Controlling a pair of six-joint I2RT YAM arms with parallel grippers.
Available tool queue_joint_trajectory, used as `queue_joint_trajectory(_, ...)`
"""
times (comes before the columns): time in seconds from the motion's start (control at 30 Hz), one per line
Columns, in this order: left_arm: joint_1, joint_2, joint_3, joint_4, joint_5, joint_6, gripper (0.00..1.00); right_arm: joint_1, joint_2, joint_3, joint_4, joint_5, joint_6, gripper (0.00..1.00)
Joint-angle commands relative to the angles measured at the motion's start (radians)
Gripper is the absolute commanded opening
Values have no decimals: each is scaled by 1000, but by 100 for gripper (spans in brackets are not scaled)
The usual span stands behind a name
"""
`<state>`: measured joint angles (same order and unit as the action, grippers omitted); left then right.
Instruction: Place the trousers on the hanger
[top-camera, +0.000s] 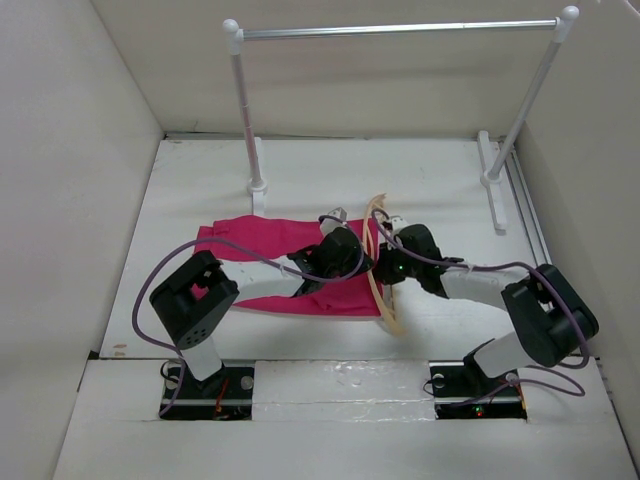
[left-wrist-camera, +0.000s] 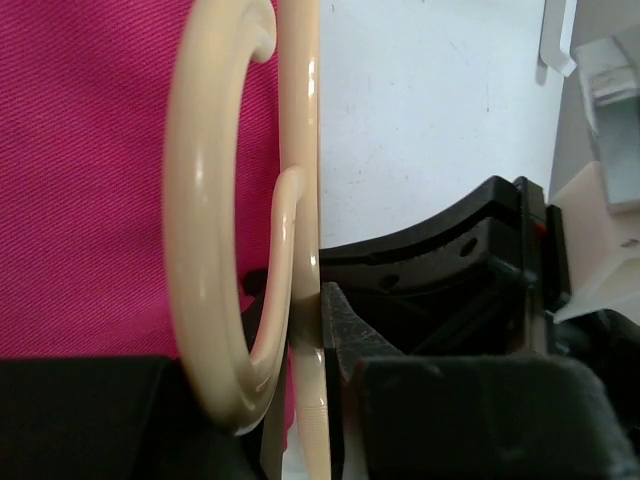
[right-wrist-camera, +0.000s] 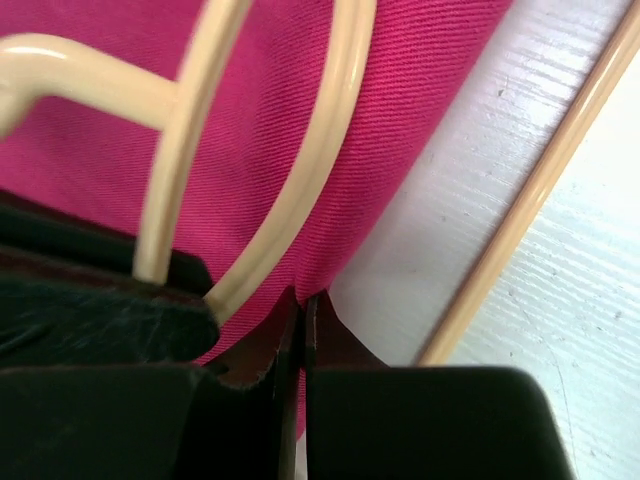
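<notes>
The pink trousers (top-camera: 260, 245) lie flat across the middle of the table. The tan hanger (top-camera: 391, 312) stands on edge at their right end. My left gripper (top-camera: 358, 255) is shut on a thin bar of the hanger (left-wrist-camera: 305, 180). In the left wrist view its jaws (left-wrist-camera: 305, 360) press that bar from both sides, beside the curved hook. My right gripper (top-camera: 380, 270) sits just right of the hanger. In the right wrist view it (right-wrist-camera: 302, 305) is shut on the edge of the trousers (right-wrist-camera: 420, 100), with the pink cloth pinched between the jaws and the hanger (right-wrist-camera: 330, 150) above it.
A white-and-silver rail frame (top-camera: 400, 28) stands at the back, its feet (top-camera: 494, 190) on the table. White walls enclose the table on the left, right and back. The two arms meet close together at the hanger.
</notes>
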<state>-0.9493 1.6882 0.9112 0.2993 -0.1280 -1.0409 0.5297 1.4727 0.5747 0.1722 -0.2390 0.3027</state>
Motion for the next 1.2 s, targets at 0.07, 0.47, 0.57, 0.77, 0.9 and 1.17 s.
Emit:
queue_joint_trajectory(0.07,1,-47,-8,-69,-4,114,0,-40,-117,112,-57,18,-59,0)
queue_joint_trajectory(0.47,113,-169,-63,-236,-82,228,0,-330,-319,171,-436,-20,-284,0)
queue_joint_trajectory(0.57,135,-208,-97,-270,-94,237,0,-419,-351,140,-465,-39,-327,0)
queue_joint_trajectory(0.77,145,-280,-140,-296,-154,248,0,-530,-377,90,-479,-108,-359,0)
queue_joint_trajectory(0.9,145,-289,-138,-275,-139,245,0,-545,-353,74,-462,-132,-372,0)
queue_joint_trajectory(1.17,89,-303,-42,-298,-183,239,0,-554,-278,22,-398,-155,-376,0)
